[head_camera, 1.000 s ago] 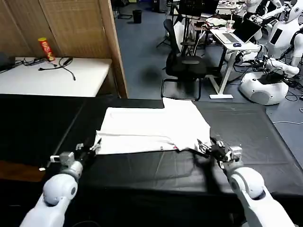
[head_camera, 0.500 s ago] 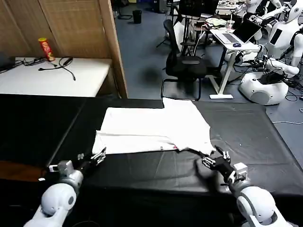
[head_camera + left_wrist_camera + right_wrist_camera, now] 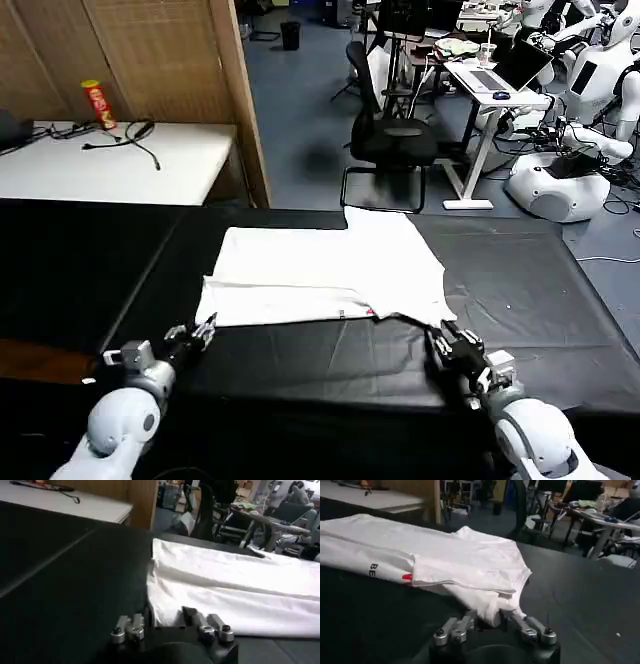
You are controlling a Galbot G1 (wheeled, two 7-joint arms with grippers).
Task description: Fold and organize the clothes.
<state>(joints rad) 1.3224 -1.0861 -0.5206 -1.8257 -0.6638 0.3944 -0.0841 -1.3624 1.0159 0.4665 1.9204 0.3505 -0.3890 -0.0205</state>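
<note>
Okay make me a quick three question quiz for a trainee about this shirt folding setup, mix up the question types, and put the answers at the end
1. True or false: the T-shirt lies partly folded on the black tablecloth.
2. Multiple choice: the right end effector is at the shirt's A) near corner, B) far edge, C) middle.
3. Fill in: the left end effector sits at the shirt's near ____ corner, by the robot's sides.

Key: 1 true. 2 A; the wrist view shows the cloth corner between nearly closed fingers. 3 left.
</note>
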